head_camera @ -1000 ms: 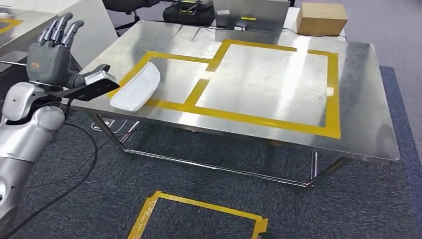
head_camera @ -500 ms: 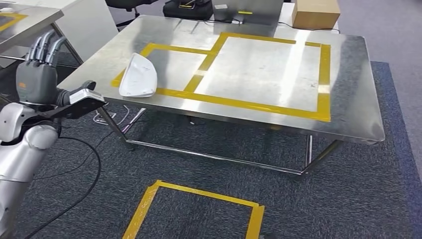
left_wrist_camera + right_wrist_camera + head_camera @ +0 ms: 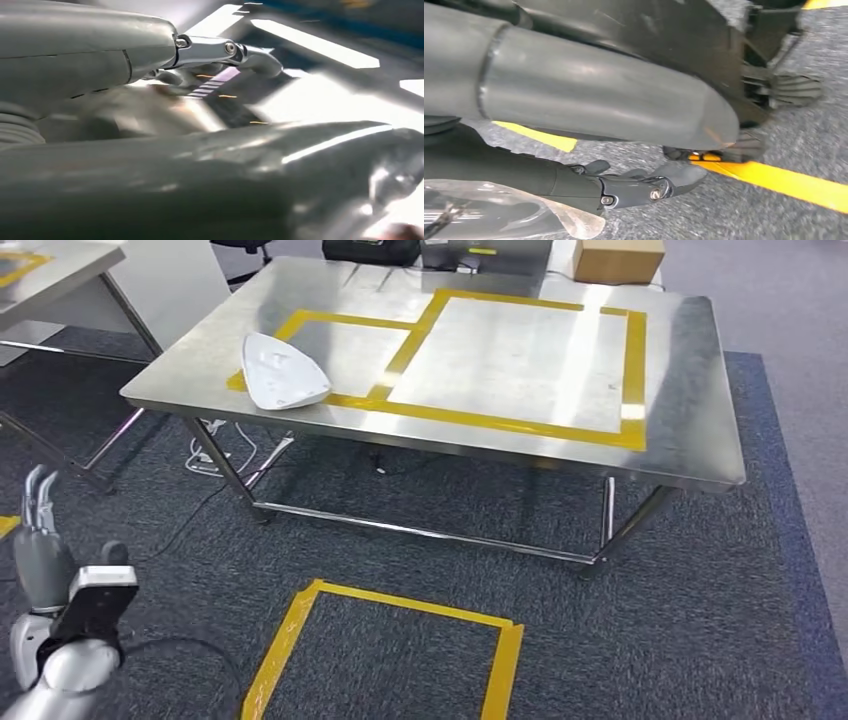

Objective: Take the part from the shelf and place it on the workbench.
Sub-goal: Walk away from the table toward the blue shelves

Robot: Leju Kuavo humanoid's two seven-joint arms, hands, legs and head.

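The white part (image 3: 283, 372) is a smooth, shallow shell with one rounded end and one pointed end. It lies flat on the steel workbench (image 3: 690, 390), near the front left corner, overlapping the yellow tape outline. It rests well apart from the left hand (image 3: 42, 560), which hangs low, nearer and below it in the head view.

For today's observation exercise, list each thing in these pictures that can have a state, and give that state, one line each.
white part: lying on the workbench, across the yellow tape line, nothing touching it.
workbench: standing, bearing the part near one corner.
left hand: lowered beside the workbench, fingers straight, holding nothing.
right hand: hanging over the carpet floor, fingers together, holding nothing.
cardboard box: closed.
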